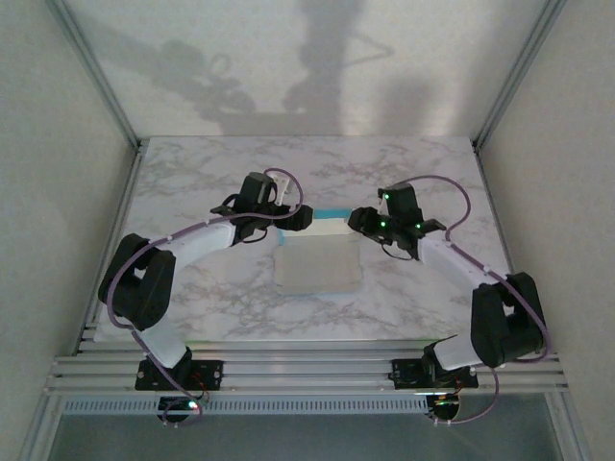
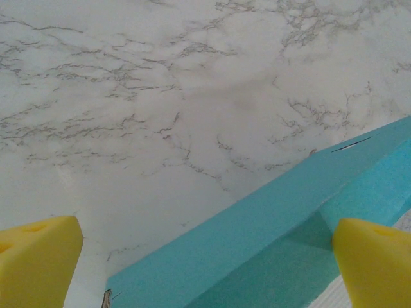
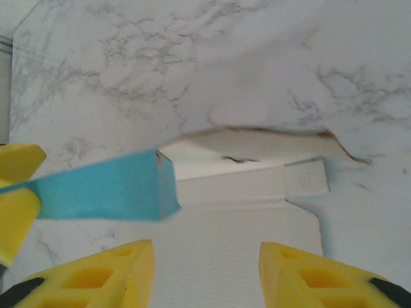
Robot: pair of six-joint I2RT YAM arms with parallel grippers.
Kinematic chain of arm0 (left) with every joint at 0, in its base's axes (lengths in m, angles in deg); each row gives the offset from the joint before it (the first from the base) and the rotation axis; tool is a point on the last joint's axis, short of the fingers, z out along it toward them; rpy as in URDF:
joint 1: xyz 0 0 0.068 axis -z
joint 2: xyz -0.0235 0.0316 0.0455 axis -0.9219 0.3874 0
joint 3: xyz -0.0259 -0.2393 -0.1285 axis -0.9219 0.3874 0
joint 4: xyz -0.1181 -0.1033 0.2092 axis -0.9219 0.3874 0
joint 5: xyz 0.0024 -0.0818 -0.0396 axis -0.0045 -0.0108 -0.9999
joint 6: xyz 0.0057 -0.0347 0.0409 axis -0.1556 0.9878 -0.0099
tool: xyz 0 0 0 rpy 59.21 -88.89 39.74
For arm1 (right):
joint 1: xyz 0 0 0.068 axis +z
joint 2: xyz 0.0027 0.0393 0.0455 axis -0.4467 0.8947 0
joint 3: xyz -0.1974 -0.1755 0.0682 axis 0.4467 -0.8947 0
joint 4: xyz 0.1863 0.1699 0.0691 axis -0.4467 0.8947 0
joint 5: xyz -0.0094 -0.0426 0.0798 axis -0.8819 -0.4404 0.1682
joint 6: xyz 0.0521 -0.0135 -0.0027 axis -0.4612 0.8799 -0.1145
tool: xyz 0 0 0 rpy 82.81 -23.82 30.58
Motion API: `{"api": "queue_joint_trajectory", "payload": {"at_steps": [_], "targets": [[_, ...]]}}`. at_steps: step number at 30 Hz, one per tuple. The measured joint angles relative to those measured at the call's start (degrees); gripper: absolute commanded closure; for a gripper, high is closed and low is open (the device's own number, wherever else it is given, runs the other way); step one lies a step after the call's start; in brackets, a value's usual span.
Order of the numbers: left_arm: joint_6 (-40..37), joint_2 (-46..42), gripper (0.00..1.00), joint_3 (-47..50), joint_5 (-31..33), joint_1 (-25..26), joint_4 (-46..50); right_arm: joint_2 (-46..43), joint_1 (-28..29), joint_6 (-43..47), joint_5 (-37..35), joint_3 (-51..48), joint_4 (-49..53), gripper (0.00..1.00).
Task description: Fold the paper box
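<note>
The paper box (image 1: 317, 267) lies mid-table as a flat off-white blank, with a turquoise flap (image 1: 325, 212) folded up along its far edge. My left gripper (image 1: 296, 219) is at the left end of that flap. It stands wide open, and its yellow fingers (image 2: 35, 260) straddle the turquoise flap (image 2: 257, 256) without pinching it. My right gripper (image 1: 357, 222) hovers at the flap's right end, open, over the off-white panel (image 3: 225, 231). The flap's end (image 3: 109, 186) is left of its fingers (image 3: 321, 276). A small side tab (image 3: 307, 178) lies flat beyond.
The marble table (image 1: 192, 173) is bordered by a metal frame and white walls. The left gripper's yellow finger (image 3: 16, 192) shows at the left edge of the right wrist view, close beside the flap.
</note>
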Motion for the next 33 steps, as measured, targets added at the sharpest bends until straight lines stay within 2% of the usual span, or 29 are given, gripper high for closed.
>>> {"api": "queue_joint_trajectory", "payload": {"at_steps": [5, 12, 23, 33], "targets": [[0.0, 0.0, 0.01, 0.0, 0.0, 0.0, 0.0, -3.5, -2.3, 0.2, 0.6, -6.6, -2.7, 0.57], [0.0, 0.2, 0.01, -0.6, 0.0, 0.0, 0.5, 1.8, -3.1, -1.0, 2.4, -11.1, -11.8, 0.58], [0.0, 0.5, 0.01, -1.3, 0.0, 0.0, 1.4, 12.1, -2.8, -5.6, 1.2, -11.7, -24.6, 0.60], [0.0, 0.5, 0.01, -1.4, -0.1, 0.0, 1.6, 15.1, -0.5, -8.0, -4.3, -10.1, -26.1, 0.61]]}}
